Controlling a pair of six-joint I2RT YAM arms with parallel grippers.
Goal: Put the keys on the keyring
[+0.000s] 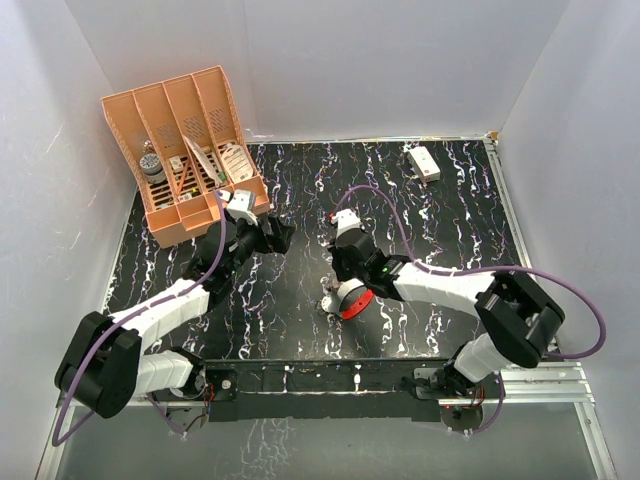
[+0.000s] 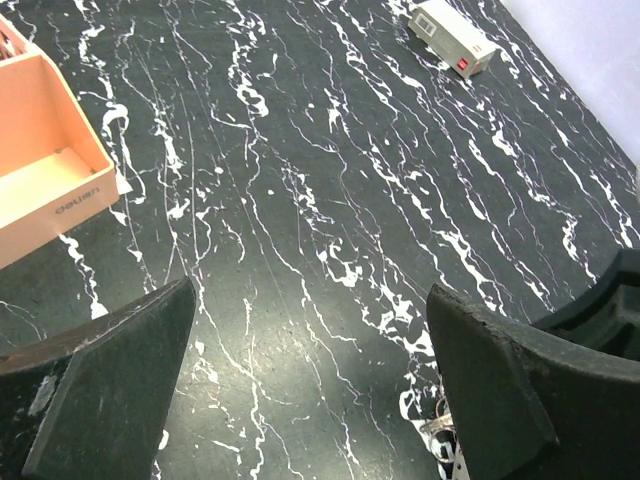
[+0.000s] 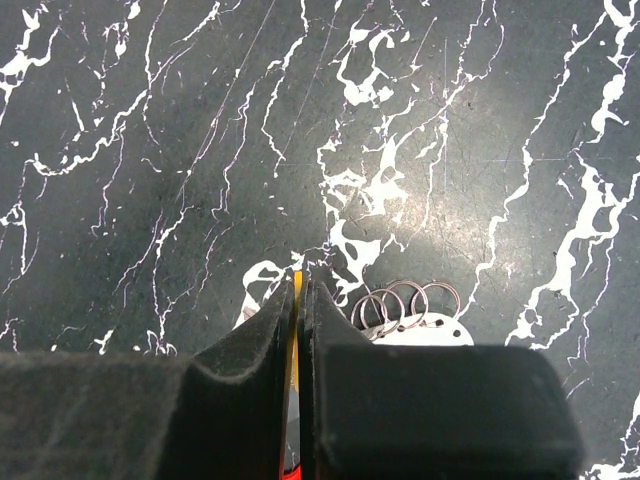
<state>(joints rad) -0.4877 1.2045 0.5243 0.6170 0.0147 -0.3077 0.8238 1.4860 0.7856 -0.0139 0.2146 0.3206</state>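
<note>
L gripper (image 2: pixel 310 290) hung wide open over marbled tabletop (image 2: pixel 330 180), holding nothing; R gripper (image 3: pixel 302 285) was pinched tight on a thin edge, yellow at tip, red deeper: the keyring (image 1: pixel 357 307); keys (image 3: pixel 425 330) lay just beside R fingers, small wire rings attached; orange organizer (image 2: pixel 50 170) had an embossed word, "deli"; white box (image 2: pixel 452 37) had a red label, text too small.

embossed word on the orange organizer (image 2: pixel 75 205), "deli".

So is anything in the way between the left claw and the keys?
Nothing visible. Only bare table lies between the open left claw and the keys, which sit beside the right claw, apparently shut on the red keyring.
</note>
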